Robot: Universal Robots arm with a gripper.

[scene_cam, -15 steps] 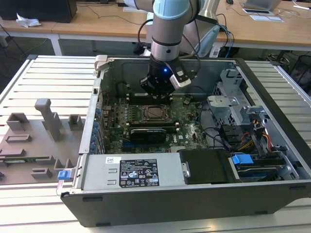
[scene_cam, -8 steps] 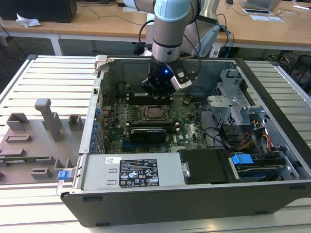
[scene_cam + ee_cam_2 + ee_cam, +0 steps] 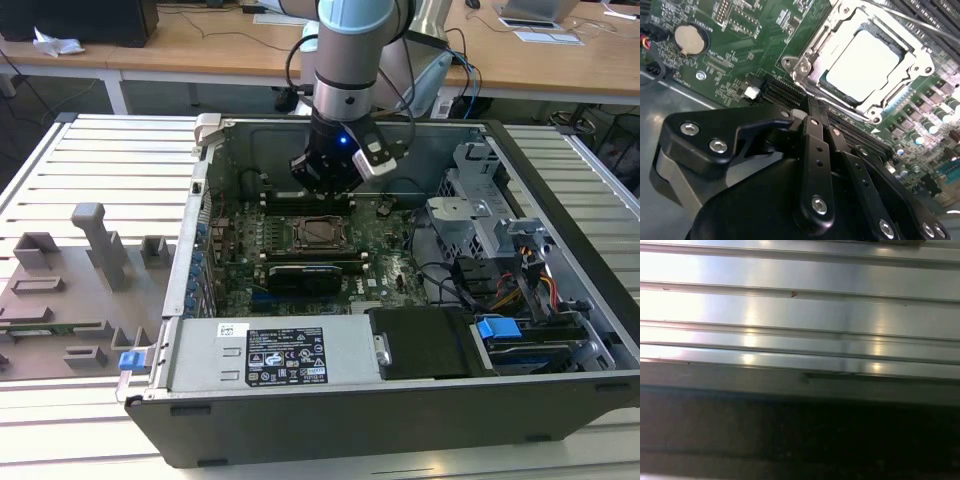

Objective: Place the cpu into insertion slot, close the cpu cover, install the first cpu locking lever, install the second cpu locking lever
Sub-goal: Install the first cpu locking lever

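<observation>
The open grey metal computer case [image 3: 560, 300] lies on its side, the green motherboard [image 3: 385, 270] within it. The black two-fingered pincer [image 3: 325, 180] hangs just above the board, its jaws pressed together on nothing. Just beyond its tips, in the second wrist view, the small square silver-topped cpu [image 3: 867, 62] already sits in the dark insertion slot [image 3: 827, 77], framed by the thin silver cpu cover [image 3: 812, 52]. I'd judge the chip light, stiff and fragile, best held by its edges. The first wrist view gives ribbed aluminium table slats [image 3: 800, 310] instead.
</observation>
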